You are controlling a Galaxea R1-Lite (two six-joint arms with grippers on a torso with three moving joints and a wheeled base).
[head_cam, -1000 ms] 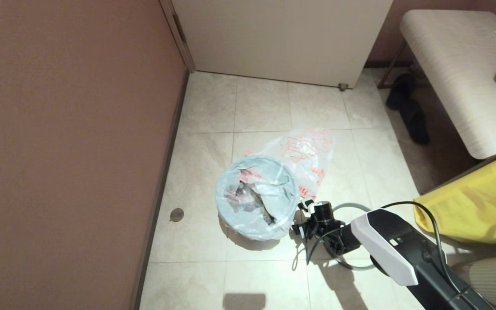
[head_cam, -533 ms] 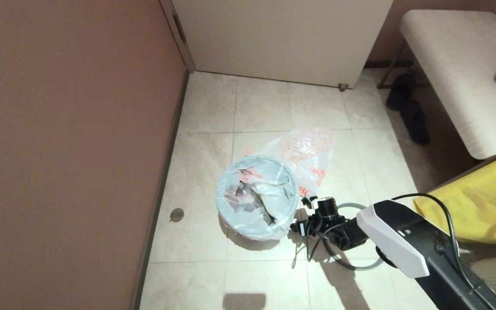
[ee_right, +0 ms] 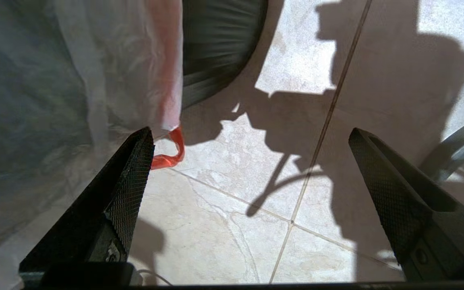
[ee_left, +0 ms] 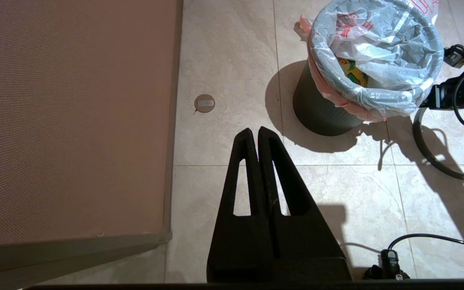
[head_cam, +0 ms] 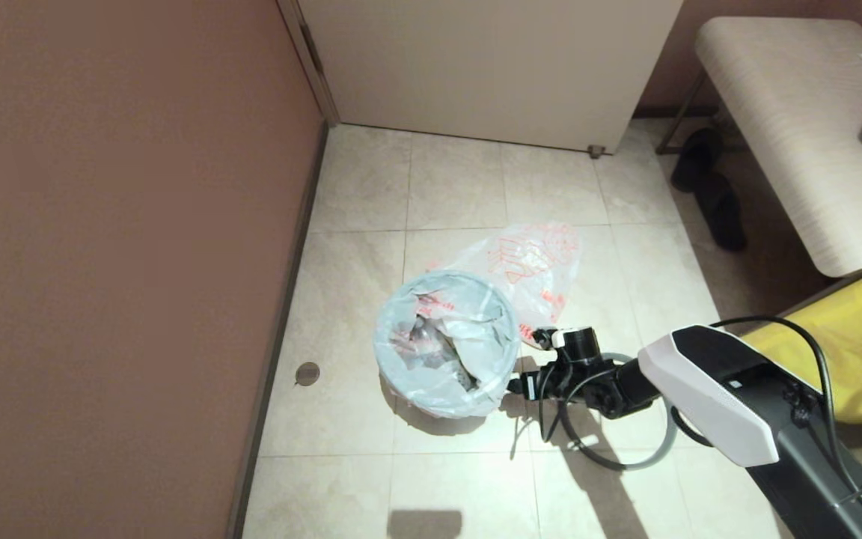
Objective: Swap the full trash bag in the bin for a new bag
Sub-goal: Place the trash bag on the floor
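Observation:
The bin stands on the tiled floor, its black wall showing under the full trash bag, whose translucent white film is folded out over the rim. An orange tab hangs from that overhang. The new bag, printed orange-red, lies flat on the floor behind the bin. My right gripper is low beside the bin's right side, open wide, with one fingertip next to the overhang and nothing between the fingers. My left gripper is shut and parked, apart from the bin.
A grey hoop lies on the floor around my right wrist. A brown wall runs along the left and a door closes the far end. A big yellow bag, a bench and black slippers are on the right.
My right forearm has swung to the right and the wrist has rolled, while the open gripper stayed beside the bin. The bags and the bin have not moved.

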